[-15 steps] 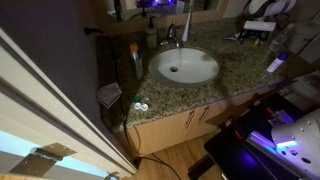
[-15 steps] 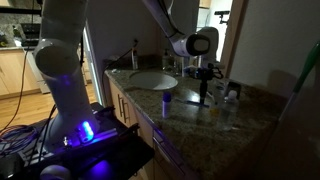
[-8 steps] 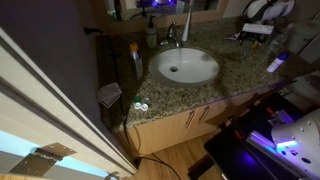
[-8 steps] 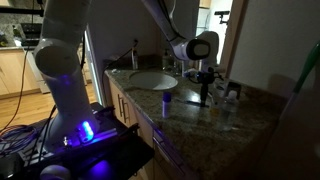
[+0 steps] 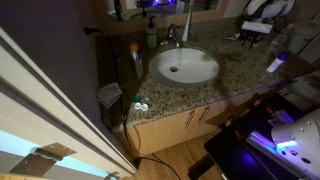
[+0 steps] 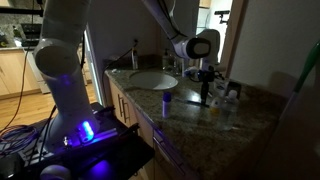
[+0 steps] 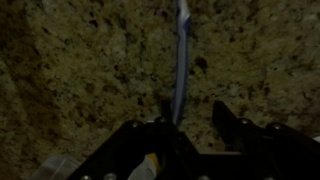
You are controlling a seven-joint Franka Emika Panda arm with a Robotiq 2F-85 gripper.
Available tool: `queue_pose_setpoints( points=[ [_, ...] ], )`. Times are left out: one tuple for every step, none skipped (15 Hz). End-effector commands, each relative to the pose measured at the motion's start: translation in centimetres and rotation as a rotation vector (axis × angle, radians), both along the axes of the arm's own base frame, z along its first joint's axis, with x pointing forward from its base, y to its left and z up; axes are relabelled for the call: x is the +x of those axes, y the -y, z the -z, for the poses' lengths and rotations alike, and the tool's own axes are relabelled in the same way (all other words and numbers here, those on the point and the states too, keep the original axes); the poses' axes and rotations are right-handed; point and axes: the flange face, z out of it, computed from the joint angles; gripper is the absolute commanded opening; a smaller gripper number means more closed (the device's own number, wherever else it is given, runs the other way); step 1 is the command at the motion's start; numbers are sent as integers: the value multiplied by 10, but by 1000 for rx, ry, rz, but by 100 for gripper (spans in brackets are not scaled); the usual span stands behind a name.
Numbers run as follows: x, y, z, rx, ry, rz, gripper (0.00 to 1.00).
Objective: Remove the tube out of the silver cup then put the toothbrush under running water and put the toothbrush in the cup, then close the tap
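Observation:
A thin blue-and-white toothbrush (image 7: 181,60) lies lengthwise on the speckled granite counter in the wrist view. My gripper (image 7: 195,125) hangs right over its near end. The jaws stand apart, the toothbrush runs along the inner edge of the left finger (image 7: 165,128), and bare counter shows between the fingers. In both exterior views the gripper (image 5: 258,30) (image 6: 205,82) points down at the counter beside the round white basin (image 5: 184,66). The chrome tap (image 5: 172,36) stands behind the basin. I cannot make out the silver cup or the tube in these dim frames.
A green soap bottle (image 5: 151,36) stands next to the tap. A small blue-capped container (image 6: 167,100) sits near the counter's front edge. Small white items (image 5: 140,104) lie at the counter's corner. The robot's base (image 6: 65,131) stands beside the cabinet.

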Motion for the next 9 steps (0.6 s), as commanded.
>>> queue_pose_setpoints(
  points=[
    [-11,3,20,29,-12,15,18],
    [-10,2,20,31,-8,18,11],
    [-8,-1,20,36,-4,20,5],
    [-7,-3,20,40,4,21,1],
    [-5,-5,19,47,12,19,0],
    [-3,-7,17,56,19,17,0],
    [0,-7,14,55,21,-35,2],
    [-2,-8,11,64,25,-43,2],
    [-1,-10,7,73,28,-58,2]
  ],
)
